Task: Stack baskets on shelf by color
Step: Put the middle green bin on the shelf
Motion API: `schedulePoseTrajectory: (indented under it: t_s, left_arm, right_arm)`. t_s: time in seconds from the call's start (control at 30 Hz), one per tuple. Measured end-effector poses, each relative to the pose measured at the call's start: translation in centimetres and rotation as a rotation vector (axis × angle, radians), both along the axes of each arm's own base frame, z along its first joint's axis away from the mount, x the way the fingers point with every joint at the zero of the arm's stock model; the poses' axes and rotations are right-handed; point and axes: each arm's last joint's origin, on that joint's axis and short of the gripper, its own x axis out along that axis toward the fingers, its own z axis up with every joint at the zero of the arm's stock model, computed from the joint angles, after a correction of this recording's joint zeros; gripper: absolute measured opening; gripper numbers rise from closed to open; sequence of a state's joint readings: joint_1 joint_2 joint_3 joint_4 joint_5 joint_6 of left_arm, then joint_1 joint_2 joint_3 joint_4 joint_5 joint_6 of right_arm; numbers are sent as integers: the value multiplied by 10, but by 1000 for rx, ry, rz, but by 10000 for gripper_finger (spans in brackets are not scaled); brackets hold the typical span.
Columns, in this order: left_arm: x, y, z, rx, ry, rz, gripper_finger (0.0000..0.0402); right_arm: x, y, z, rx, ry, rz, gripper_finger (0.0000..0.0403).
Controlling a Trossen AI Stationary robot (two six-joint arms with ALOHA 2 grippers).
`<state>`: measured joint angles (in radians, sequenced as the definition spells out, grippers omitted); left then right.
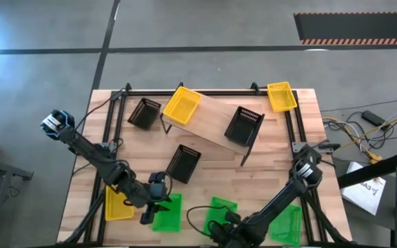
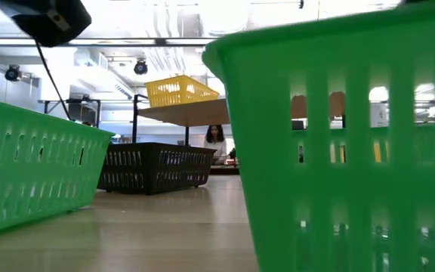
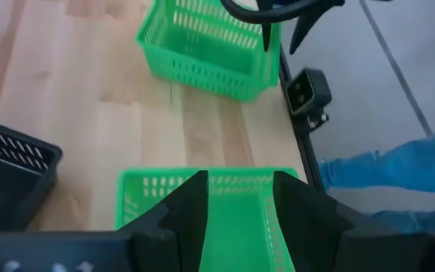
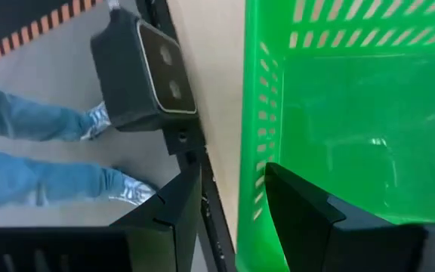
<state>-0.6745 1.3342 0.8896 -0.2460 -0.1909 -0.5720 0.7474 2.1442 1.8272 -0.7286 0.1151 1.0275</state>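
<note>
On the shelf (image 1: pixel 209 124), tilted across the far middle of the table, only a yellow basket (image 1: pixel 182 105) and a black basket (image 1: pixel 244 123) are seen — nothing is stacked yet, so most of the task is left. The left gripper (image 1: pixel 150 210), fingers apart, hovers above the near-left green basket (image 1: pixel 167 213); the right gripper (image 1: pixel 216 229), likewise spread, seemingly straddles the rim of the middle green basket (image 1: pixel 220 209) — neither is lifted. Other baskets lie scattered around the table

Slatted wooden table (image 1: pixel 267 148) carries shelf (image 1: pixel 212 120), three green baskets (image 1: pixel 167 212), black basket (image 1: pixel 183 162), yellow basket (image 1: pixel 118 204).
</note>
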Motion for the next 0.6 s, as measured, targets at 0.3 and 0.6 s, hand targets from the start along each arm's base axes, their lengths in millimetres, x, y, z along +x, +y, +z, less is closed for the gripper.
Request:
schedulePoseTrajectory:
  t_s: [0.3, 0.6]
  left_arm:
    - [-3, -1, -6, 11, 13, -10, 134]
    - [-3, -1, -7, 12, 14, -10, 134]
  right_arm:
    - [13, 0, -14, -26, 55, -61, 106]
    - [28, -11, 9, -4, 31, -84, 15]
